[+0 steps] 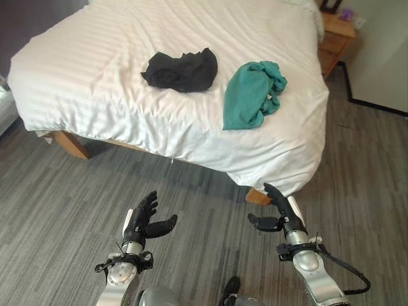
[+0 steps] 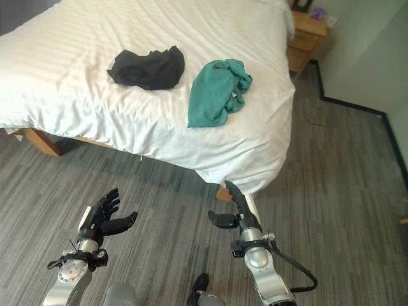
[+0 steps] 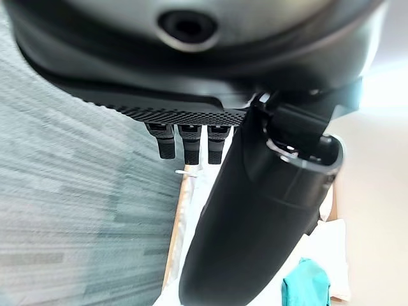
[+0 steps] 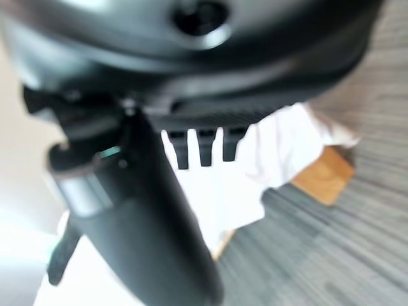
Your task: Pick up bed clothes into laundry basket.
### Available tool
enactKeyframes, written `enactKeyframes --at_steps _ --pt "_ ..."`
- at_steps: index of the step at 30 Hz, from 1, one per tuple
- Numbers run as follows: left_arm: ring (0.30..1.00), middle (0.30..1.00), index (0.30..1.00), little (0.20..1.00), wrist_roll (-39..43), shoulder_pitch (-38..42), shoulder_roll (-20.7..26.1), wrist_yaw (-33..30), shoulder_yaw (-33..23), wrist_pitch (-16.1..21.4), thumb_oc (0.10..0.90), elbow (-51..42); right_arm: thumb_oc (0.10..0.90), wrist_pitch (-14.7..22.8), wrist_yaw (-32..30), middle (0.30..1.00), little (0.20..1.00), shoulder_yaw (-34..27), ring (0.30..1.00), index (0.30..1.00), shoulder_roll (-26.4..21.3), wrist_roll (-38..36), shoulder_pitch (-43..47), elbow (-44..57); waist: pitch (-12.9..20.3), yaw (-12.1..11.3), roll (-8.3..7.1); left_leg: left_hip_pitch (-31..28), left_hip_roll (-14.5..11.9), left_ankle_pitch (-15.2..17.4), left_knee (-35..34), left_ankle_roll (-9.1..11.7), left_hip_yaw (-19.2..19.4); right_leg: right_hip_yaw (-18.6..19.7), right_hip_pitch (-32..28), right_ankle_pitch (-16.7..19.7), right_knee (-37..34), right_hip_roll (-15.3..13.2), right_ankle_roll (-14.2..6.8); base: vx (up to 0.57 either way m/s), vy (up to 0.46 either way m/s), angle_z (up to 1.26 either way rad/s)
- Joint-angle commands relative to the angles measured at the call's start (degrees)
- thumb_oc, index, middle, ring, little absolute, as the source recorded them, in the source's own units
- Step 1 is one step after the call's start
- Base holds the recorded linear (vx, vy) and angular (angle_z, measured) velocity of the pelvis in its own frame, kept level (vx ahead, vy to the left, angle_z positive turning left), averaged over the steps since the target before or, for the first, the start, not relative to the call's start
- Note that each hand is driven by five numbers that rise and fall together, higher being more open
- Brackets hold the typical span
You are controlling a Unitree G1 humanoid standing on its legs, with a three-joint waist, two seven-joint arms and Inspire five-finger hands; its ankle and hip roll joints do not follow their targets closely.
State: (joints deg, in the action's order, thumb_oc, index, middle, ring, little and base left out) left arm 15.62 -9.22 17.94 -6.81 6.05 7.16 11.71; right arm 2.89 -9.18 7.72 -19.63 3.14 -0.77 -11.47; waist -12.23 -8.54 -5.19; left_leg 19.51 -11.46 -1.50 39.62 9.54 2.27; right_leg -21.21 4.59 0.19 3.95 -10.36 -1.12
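Note:
Two pieces of clothing lie on the white bed. A black garment is crumpled near the middle, and a teal garment lies to its right, close to the bed's near corner; the teal garment also shows in the left wrist view. My left hand hovers over the floor in front of the bed, fingers straight and empty. To its right my right hand is held just below the bed's corner, also open and empty. Both hands are well short of the clothes.
A wooden nightstand stands at the far right of the bed. Wooden bed legs show under the overhanging white cover. Grey wood-pattern floor spreads around the hands. A pale wall with dark skirting runs at the right.

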Motion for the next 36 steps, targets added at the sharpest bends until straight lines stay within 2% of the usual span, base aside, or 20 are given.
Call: enactKeyframes --at_steps 1,2,4,5,6,8,11,13,15,19,21,22,24,26,27,28,31,33,34,36 --pt "0.9 0.9 0.9 0.9 -1.35 2.29 3.62 -0.49 -2.76 5.31 0.8 -10.83 0.8 4.7 -1.55 0.9 0.9 -1.61 0.9 0.9 -0.27 -0.7 3.61 4.5 -1.32 -1.96 -2.51 0.6 0.63 5.06 -6.45 -2.95 6.77 -0.34 -5.79 1.43 -8.95 0.62 -6.11 0.33 0.186 0.11" --pt "0.9 0.9 0.9 0.9 -1.47 2.24 3.61 -0.55 -2.83 5.19 0.8 -10.95 0.8 4.76 -1.53 0.9 0.9 -1.39 0.9 0.9 -0.18 -0.6 3.84 4.17 -1.31 -2.65 -2.55 0.57 0.74 4.6 -11.16 -3.48 7.86 0.07 -6.56 0.83 -8.95 0.72 -6.43 0.32 0.229 -0.07" --pt "0.9 0.9 0.9 0.9 -2.28 2.52 3.81 -1.04 -2.98 5.13 0.8 -11.14 0.8 4.97 -1.56 0.9 0.9 -0.42 0.9 0.9 0.35 -0.4 4.47 3.37 -0.84 -4.13 -1.53 0.3 -0.15 -1.29 -24.67 -2.85 8.39 0.77 -8.85 -0.96 -8.95 2.56 -7.3 0.32 0.235 -0.23" --pt "0.9 0.9 0.9 0.9 -2.29 2.52 3.81 -1.05 -2.97 5.13 0.8 -11.14 0.8 5.0 -1.57 0.9 0.9 -0.42 0.9 0.9 0.36 -0.4 4.48 3.33 -1.12 -4.26 -1.68 -0.53 0.06 -1.86 -25.72 -2.78 8.66 0.87 -9.09 -0.97 -8.95 2.39 -7.27 0.4 0.28 -0.39" --pt "0.9 0.9 0.9 0.9 -2.99 2.92 4.24 -1.2 -2.92 4.86 0.8 -11.15 0.8 5.28 -1.67 0.9 0.9 -0.06 0.9 0.9 0.62 -0.13 4.61 3.12 -0.29 -5.45 -1.16 -0.91 -1.22 -6.01 -35.5 -1.83 7.35 1.16 -11.09 -2.13 -8.95 3.37 -8.19 0.37 0.253 -0.53" --pt "0.9 0.9 0.9 0.9 -3.55 3.27 4.62 -1.61 -2.78 4.75 0.8 -11.14 0.8 5.48 -1.85 0.9 0.9 0.0 0.9 0.9 0.81 0.08 4.52 3.0 -0.18 -5.8 -1.43 -1.8 -2.27 -7.97 -39.71 -1.11 6.66 1.39 -12.29 -2.95 -8.95 3.34 -8.61 0.3 0.211 -0.36" --pt "0.9 0.9 0.9 0.9 -4.41 3.99 5.54 -2.06 -2.94 4.61 0.8 -10.82 0.8 5.75 -2.41 0.9 0.9 -0.44 0.9 0.9 0.59 0.81 3.42 3.79 0.53 -5.25 -1.49 -4.19 -6.42 -9.7 -42.75 0.84 3.66 2.49 -15.62 -4.1 -8.95 2.83 -9.61 0.27 0.281 -0.32" --pt "0.9 0.9 0.9 0.9 -5.01 3.21 6.46 -1.73 -3.37 4.42 0.8 -10.6 0.8 5.69 -2.98 0.9 0.9 -2.15 0.9 0.9 -0.06 2.26 2.13 4.93 2.5 -4.09 -0.83 -7.79 -7.75 -9.16 -43.17 0.98 2.63 3.48 -17.47 -3.99 -8.95 2.28 -10.7 0.3 0.376 -0.17" --pt "0.9 0.9 0.9 0.9 -5.6 2.14 6.99 -1.84 -4.13 4.2 0.8 -10.73 0.8 5.27 -4.44 0.9 0.9 -4.63 0.9 0.9 -0.64 4.51 1.02 6.61 3.53 -2.81 -0.91 -10.43 -6.92 -8.54 -44.12 0.95 1.71 4.52 -17.77 -3.52 -7.72 1.04 -11.4 0.24 0.401 -0.14" --pt "0.9 0.9 0.9 0.9 -5.51 -1.19 9.42 -1.73 -6.55 4.3 0.8 -10.68 0.8 4.59 -8.72 0.9 0.9 -10.43 0.9 0.9 -2.0 6.3 4.13 10.1 4.79 -1.72 -2.81 -15.44 -3.62 -5.24 -44.62 -1.93 3.54 9.09 -13.73 3.51 3.22 -3.01 -13.88 0.12 0.384 -0.37" --pt "0.9 0.9 0.9 0.9 -5.1 -3.42 9.92 -1.68 -7.53 4.18 0.8 -9.86 0.8 4.11 -9.88 0.9 0.9 -11.64 0.9 0.9 -3.71 7.21 7.82 11.27 4.12 -1.68 -1.65 -17.92 -3.79 -4.19 -44.62 -3.18 4.62 10.11 -8.32 10.48 13.33 -4.24 -13.88 -0.01 0.444 -0.84" --pt "0.9 0.9 0.9 0.9 -4.83 -4.28 10.07 -1.97 -7.75 3.99 0.8 -8.46 0.8 3.41 -11.01 0.9 0.9 -11.83 0.9 0.9 -5.66 9.2 11.81 12.18 2.91 -1.49 -0.22 -19.45 -4.42 -3.07 -44.62 -4.11 4.51 10.14 -3.47 13.8 21.01 -4.88 -13.88 -0.05 0.373 -0.77" --pt "0.9 0.9 0.9 0.9 -4.92 -4.48 10.05 -1.95 -8.03 3.92 0.8 -7.63 0.8 3.48 -11.3 0.9 0.9 -11.62 0.9 0.9 -6.42 9.92 13.25 13.12 2.92 -1.67 0.23 -19.67 -4.49 -2.75 -44.62 -4.44 4.74 8.67 -1.79 15.07 21.67 -6.12 -13.88 -0.03 0.227 -0.32" --pt "0.9 0.9 0.9 0.9 -4.74 -5.07 9.82 -1.58 -8.05 3.73 0.8 -6.78 0.8 3.07 -11.44 0.9 0.9 -10.77 0.9 0.9 -7.23 11.68 16.01 13.84 3.09 -2.47 -0.07 -20.09 -4.1 -1.62 -44.62 -4.51 4.95 5.46 -1.43 15.33 17.74 -9.04 -13.88 0.13 0.13 -0.1" --pt "0.9 0.9 0.9 0.9 -4.61 -5.83 9.38 -0.74 -7.37 3.57 0.8 -6.49 0.8 2.66 -11.24 0.9 0.9 -8.91 0.9 0.9 -7.65 13.18 18.58 13.84 3.08 -3.46 -0.98 -20.57 -2.93 -0.68 -44.62 -4.36 4.38 3.76 -1.46 14.03 11.41 -9.52 -13.88 0.19 0.053 -0.03" --pt "0.9 0.9 0.9 0.9 -4.61 -5.81 9.35 -0.73 -7.43 3.58 0.8 -6.46 0.8 2.68 -11.3 0.9 0.9 -8.81 0.9 0.9 -7.64 13.22 18.76 13.68 3.02 -3.29 -0.93 -20.69 -2.97 -0.53 -44.62 -4.33 4.28 3.52 -1.89 14.01 11.03 -9.44 -13.88 0.25 0.028 0.07" --pt "0.9 0.9 0.9 0.9 -4.46 -5.44 8.97 0.25 -6.03 3.39 0.8 -5.01 0.8 1.67 -10.98 0.9 0.9 -5.33 0.9 0.9 -8.79 13.95 23.94 10.92 2.72 -4.65 -3.0 -22.13 -0.57 1.46 -44.62 -4.09 2.36 2.33 -2.16 12.1 -3.43 -5.57 -13.88 0.28 0.05 0.12" --pt "0.9 0.9 0.9 0.9 -4.42 -5.26 8.85 0.64 -5.35 3.49 0.8 -4.0 0.8 1.25 -11.05 0.9 0.9 -2.52 0.9 0.9 -9.9 14.62 27.98 7.64 2.73 -6.17 -3.72 -23.04 0.13 2.04 -44.62 -3.96 1.84 1.58 -1.19 13.18 -6.81 -4.29 -13.88 0.27 0.065 0.35" --pt "0.9 0.9 0.9 0.9 -4.19 -5.03 8.7 0.6 -4.9 3.66 0.8 -3.43 0.8 0.45 -10.96 0.9 0.9 0.61 0.9 0.9 -10.78 15.74 32.09 4.02 2.51 -7.93 -4.19 -23.9 0.74 2.63 -44.62 -4.08 1.57 -0.2 -0.28 13.52 -8.06 -3.24 -13.88 0.22 0.068 0.44" --pt "0.9 0.9 0.9 0.9 -3.9 -4.85 8.44 0.45 -4.74 3.88 0.8 -2.87 0.8 0.23 -11.28 0.9 0.9 2.91 0.9 0.9 -11.27 17.2 34.82 0.99 2.2 -8.96 -4.51 -24.41 1.3 2.97 -44.62 -4.23 1.59 -1.78 -0.48 13.78 -8.23 -2.84 -13.88 0.16 0.038 0.58"
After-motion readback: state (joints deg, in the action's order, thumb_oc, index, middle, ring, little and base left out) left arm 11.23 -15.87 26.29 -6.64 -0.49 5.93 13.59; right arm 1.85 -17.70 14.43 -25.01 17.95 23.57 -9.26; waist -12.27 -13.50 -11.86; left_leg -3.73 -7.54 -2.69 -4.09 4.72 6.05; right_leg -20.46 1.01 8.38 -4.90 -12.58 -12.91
